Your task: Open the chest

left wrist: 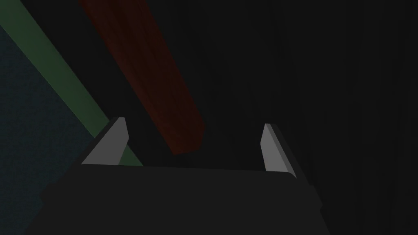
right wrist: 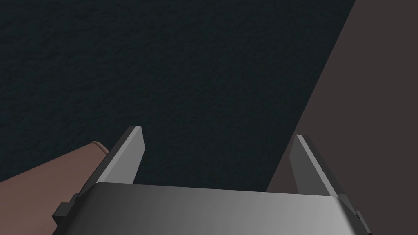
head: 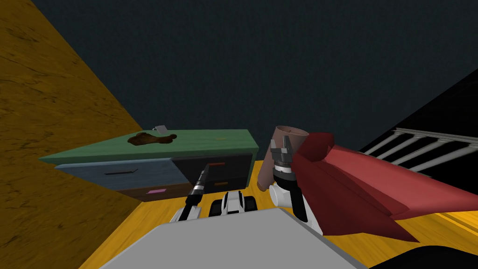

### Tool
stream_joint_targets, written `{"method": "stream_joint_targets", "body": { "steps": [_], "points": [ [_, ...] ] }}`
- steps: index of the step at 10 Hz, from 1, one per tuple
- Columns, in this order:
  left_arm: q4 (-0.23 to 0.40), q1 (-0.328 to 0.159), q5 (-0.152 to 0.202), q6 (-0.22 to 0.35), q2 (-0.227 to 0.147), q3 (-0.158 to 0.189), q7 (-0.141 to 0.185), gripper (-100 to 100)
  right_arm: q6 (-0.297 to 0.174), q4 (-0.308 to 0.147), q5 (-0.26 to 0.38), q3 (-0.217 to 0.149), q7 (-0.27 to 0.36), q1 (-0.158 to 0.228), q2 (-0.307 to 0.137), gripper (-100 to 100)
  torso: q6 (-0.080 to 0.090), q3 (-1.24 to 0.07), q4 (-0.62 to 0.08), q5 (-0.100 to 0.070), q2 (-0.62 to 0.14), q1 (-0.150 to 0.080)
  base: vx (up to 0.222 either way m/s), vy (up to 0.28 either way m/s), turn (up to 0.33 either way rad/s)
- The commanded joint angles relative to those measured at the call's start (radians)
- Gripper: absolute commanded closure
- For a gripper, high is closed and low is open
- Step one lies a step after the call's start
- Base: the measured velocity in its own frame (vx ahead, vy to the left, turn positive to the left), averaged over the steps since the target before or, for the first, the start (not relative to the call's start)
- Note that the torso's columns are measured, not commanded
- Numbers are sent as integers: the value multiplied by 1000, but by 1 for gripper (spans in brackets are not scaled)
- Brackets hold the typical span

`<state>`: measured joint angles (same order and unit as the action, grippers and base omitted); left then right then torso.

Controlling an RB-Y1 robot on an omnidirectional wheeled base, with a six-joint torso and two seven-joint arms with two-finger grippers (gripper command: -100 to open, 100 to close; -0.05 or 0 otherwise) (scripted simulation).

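The chest (head: pixel 196 140) is a low set of drawers with a green top, standing against the dark wall. Its left drawer front (head: pixel 140 173) is blue; the right fronts are dark, with a red handle (head: pixel 216 164) above an orange one (head: pixel 221 183). My left gripper (head: pixel 207 168) reaches up to the red handle. In the left wrist view that gripper (left wrist: pixel 194 123) is open, and the end of the red handle (left wrist: pixel 163 81) lies between its fingers, apart from both. My right gripper (head: pixel 285 142) is raised and open (right wrist: pixel 218 132) beside a brown cylinder (head: pixel 280 159).
A red seat stands close on the right, with the brown cylinder beside it. A brown lump (head: pixel 149 138) rests on the chest's top. An ochre wall (head: pixel 46 140) runs along the left. White railings (head: pixel 420 149) stand at the far right before a black area.
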<state>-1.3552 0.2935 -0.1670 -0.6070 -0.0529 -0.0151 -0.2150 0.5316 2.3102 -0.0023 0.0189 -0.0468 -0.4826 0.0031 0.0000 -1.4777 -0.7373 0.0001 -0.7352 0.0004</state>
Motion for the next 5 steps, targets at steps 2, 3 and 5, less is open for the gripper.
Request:
{"method": "stream_joint_targets", "body": {
  "steps": [2,3,5],
  "points": [
    [2,5,0,-10,1,-3,0,100,0,0,0,0,0,0,0,0,-1,4,0,1,-7,1,-26,6,8],
    [44,-50,14,-32,-17,3,5,100,0,0,0,0,0,0,0,0,-2,2,5,3,-1,4,-87,-25,-26],
    [96,-102,28,-43,-37,11,10,100,0,0,0,0,0,0,0,0,0,1,4,2,0,2,-120,-34,-2]
  ]
}}
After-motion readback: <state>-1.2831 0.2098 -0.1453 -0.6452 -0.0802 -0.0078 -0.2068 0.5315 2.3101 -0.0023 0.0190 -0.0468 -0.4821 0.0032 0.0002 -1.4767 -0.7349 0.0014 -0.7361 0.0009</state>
